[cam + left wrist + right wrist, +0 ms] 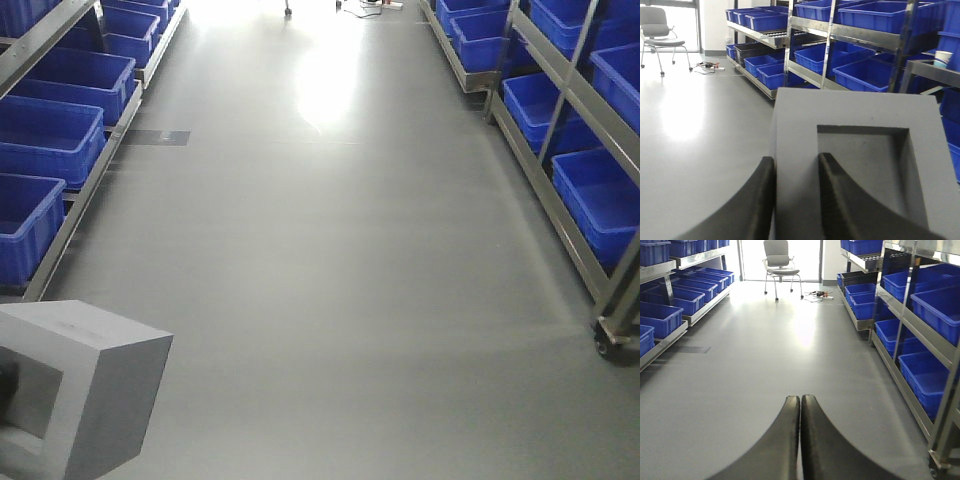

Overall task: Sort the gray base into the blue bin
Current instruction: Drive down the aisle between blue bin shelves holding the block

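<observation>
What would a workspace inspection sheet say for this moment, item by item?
Surface: bare gray floor, glare at the far end; no table seen.
Job's things: gray base held up, recess facing the left wrist camera; blue bins on racks on both sides, target bin not identifiable.
Clutter: paper cup on a shelf.
Grippers: left gripper shut on the gray base's wall, one finger in the recess; right gripper shut, empty.
Cables: loose cables on the floor near the chair.
Surroundings: metal racks lining an aisle.
</observation>
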